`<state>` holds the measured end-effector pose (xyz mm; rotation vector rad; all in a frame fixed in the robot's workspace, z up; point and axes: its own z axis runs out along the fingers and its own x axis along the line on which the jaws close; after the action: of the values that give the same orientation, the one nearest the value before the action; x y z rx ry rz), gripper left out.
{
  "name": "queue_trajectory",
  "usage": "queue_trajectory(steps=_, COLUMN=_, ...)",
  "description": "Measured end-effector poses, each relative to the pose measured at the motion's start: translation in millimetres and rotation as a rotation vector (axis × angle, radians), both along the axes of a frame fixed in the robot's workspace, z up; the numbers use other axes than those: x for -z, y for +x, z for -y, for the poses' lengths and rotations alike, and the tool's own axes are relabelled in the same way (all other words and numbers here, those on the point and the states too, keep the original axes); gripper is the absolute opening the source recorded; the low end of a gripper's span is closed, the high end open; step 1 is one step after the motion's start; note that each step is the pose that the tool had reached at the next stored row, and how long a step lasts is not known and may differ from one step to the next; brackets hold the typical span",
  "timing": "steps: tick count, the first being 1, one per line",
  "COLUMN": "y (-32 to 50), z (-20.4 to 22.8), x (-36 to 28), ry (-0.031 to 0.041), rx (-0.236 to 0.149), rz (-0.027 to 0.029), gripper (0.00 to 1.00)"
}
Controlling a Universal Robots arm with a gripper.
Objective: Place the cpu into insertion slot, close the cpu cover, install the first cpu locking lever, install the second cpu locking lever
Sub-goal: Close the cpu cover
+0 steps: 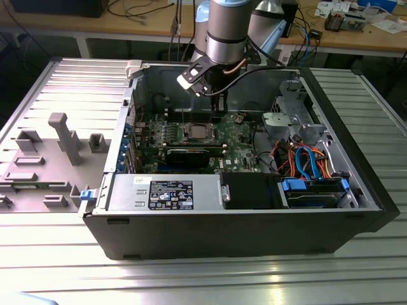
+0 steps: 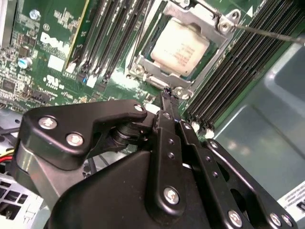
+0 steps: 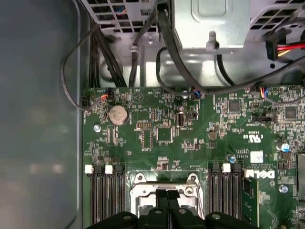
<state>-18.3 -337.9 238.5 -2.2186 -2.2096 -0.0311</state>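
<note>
Plain silver-grey square cpu [image 2: 180, 47] sat in the silver-rimmed insertion slot [image 2: 155, 82], with the thin silver frame cpu cover [image 2: 202, 14] down over it. The black gripper [image 2: 167, 93] was clenched empty, just to the exterior view's right of the slot. Risk: thin wire locking lever [image 2: 271, 32] looked unlatched; a slipping tip could gouge the green circuit board [image 2: 57, 71].

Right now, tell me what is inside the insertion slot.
The cpu lies in the insertion slot, its silver-grey top showing through the window of the cpu cover. The slot's floor under the chip is covered and cannot be seen.
</note>
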Motion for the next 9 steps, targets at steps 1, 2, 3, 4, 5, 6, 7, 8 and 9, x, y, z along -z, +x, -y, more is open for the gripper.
queue_trajectory(steps=1, y=-3.0, z=0.0, x=1.0, ry=0.0000, rx=-0.001, rz=0.0001, gripper=0.11)
queue_trajectory(steps=2, y=-6.0, z=0.0, x=1.8, ry=-0.0001, rx=-0.001, rz=0.0000, gripper=0.11)
queue_trajectory(steps=3, y=-9.4, z=0.0, x=2.8, ry=0.0000, rx=-0.001, rz=0.0000, gripper=0.11)
queue_trajectory(steps=4, y=-13.0, z=0.0, x=3.8, ry=0.0000, rx=-0.002, rz=0.0000, gripper=0.11)
queue_trajectory(steps=5, y=-16.2, z=0.0, x=4.7, ry=0.0000, rx=-0.002, rz=0.0000, gripper=0.11)
queue_trajectory(steps=6, y=-19.6, z=0.0, x=5.7, ry=0.0000, rx=-0.002, rz=0.0000, gripper=0.11)
queue_trajectory(steps=7, y=-22.0, z=0.0, x=6.5, ry=0.0000, rx=-0.002, rz=0.0000, gripper=0.11)
queue_trajectory(steps=8, y=-24.9, z=0.0, x=7.4, ry=0.0000, rx=-0.003, rz=0.0000, gripper=0.11)
queue_trajectory(steps=9, y=-27.4, z=0.1, x=8.0, ry=-0.0001, rx=-0.003, rz=-0.0001, gripper=0.11)
